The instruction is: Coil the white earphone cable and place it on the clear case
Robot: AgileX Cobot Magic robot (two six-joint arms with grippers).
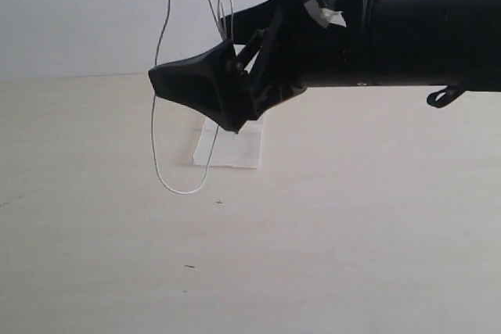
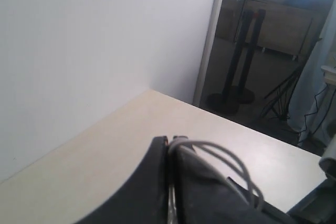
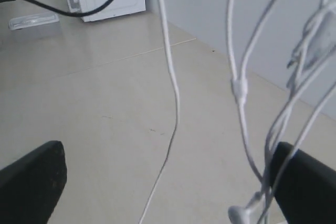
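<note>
— What does the cable look like?
— Thin and white, hanging in several strands from above. Its lowest loop hangs well above the table, at about eight o'clock from the case. I can make out one earbud, dangling.
— And the case?
— One clear, flat case lying on the table, its upper edge hidden behind the right arm at twelve o'clock.
— The grippers?
— Two. The left gripper has its fingers pinched together on the cable. The right gripper is spread wide, with strands hanging loose between its fingers.
</note>
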